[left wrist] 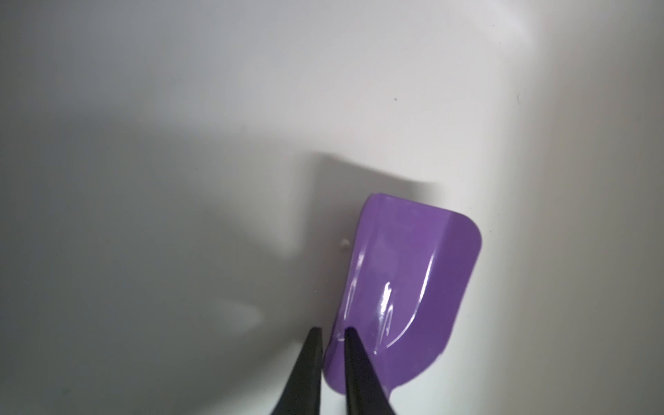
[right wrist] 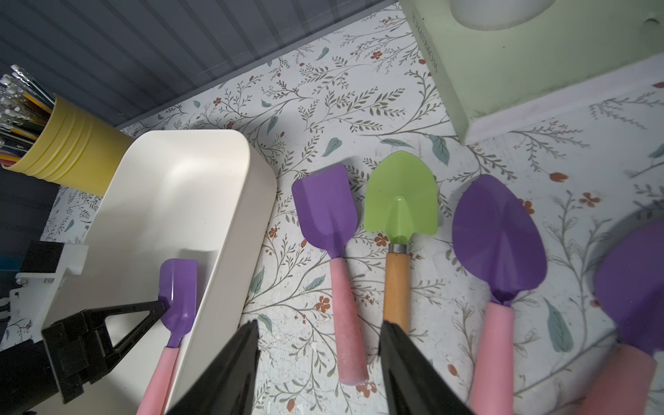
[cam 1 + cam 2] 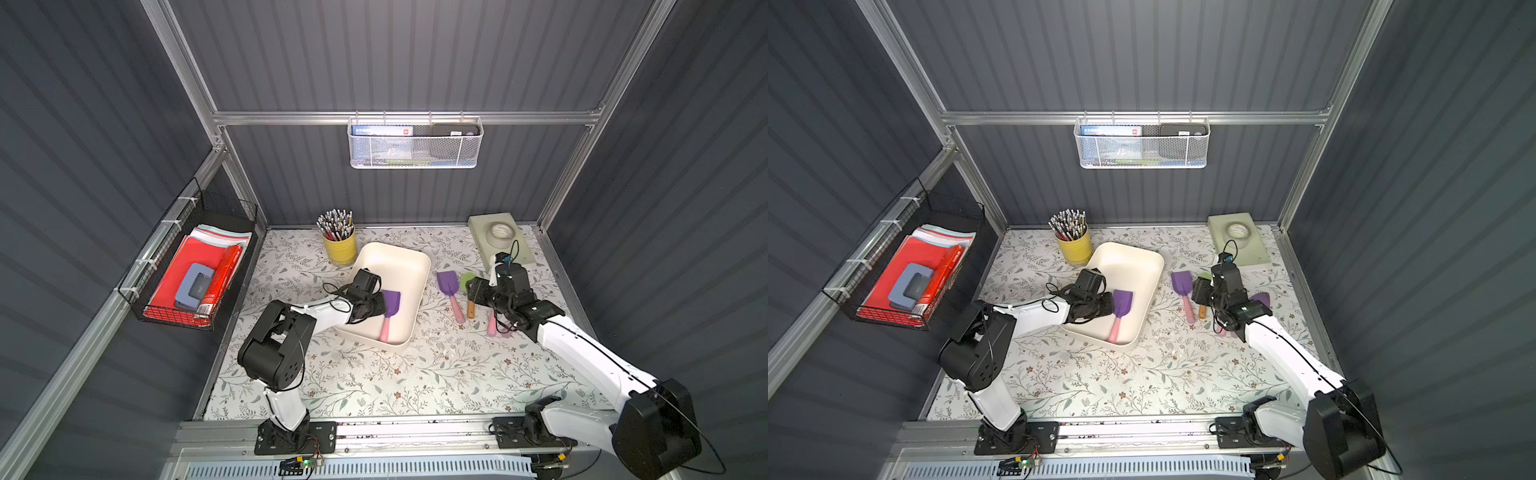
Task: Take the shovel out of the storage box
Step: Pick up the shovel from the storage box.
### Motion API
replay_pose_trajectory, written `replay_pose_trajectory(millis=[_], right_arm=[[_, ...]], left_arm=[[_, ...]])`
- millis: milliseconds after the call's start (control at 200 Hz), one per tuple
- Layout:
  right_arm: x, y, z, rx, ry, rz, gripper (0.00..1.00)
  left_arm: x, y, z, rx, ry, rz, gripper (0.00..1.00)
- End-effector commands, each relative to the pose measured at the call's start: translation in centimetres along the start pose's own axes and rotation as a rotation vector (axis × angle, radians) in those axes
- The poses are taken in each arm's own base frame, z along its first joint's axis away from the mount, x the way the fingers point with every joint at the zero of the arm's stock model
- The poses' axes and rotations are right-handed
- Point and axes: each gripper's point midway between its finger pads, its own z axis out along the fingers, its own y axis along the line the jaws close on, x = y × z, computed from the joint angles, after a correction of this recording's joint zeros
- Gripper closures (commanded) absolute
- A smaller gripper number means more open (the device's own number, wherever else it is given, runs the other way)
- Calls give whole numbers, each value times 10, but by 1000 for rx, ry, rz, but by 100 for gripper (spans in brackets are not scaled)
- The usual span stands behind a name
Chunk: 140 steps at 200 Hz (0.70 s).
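Observation:
The storage box [image 3: 399, 266] [image 3: 1129, 262] [image 2: 201, 201] is a shallow cream bin in the middle of the floral table. Inside it lies a shovel [image 3: 390, 301] [image 3: 1122, 302] [image 2: 179, 291] with a purple square blade and a pink handle. The handle points toward the box's near wall. My left gripper [image 3: 384, 305] [image 1: 333, 332] reaches into the box and is shut on the side edge of the purple blade [image 1: 413, 280]. The box floor [image 1: 215, 107] fills the rest of the left wrist view. My right gripper [image 3: 471, 291] [image 2: 319, 325] hovers open and holds nothing, right of the box.
Right of the box, other shovels lie side by side on the table: a purple square one [image 2: 325, 204], a green one [image 2: 400, 197] and a purple rounded one [image 2: 497, 237]. A yellow pencil cup [image 3: 340, 247] stands behind the box. A tape roll [image 3: 500, 232] sits on a green block at the back right.

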Motion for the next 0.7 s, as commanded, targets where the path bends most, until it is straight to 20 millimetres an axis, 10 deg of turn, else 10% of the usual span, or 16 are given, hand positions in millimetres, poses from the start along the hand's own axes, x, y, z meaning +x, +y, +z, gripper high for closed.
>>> replay_pose_trajectory(millis=[0, 460, 695], right_arm=[[5, 0, -1, -6, 8, 6, 41], [7, 1, -1, -15, 15, 12, 42], [5, 16, -5, -91, 14, 11, 41]], left_arm=[[7, -1, 5, 10, 21, 10, 92], [-2, -11, 1, 41, 5, 15, 100], [-44, -45, -30, 110, -91, 29, 100]])
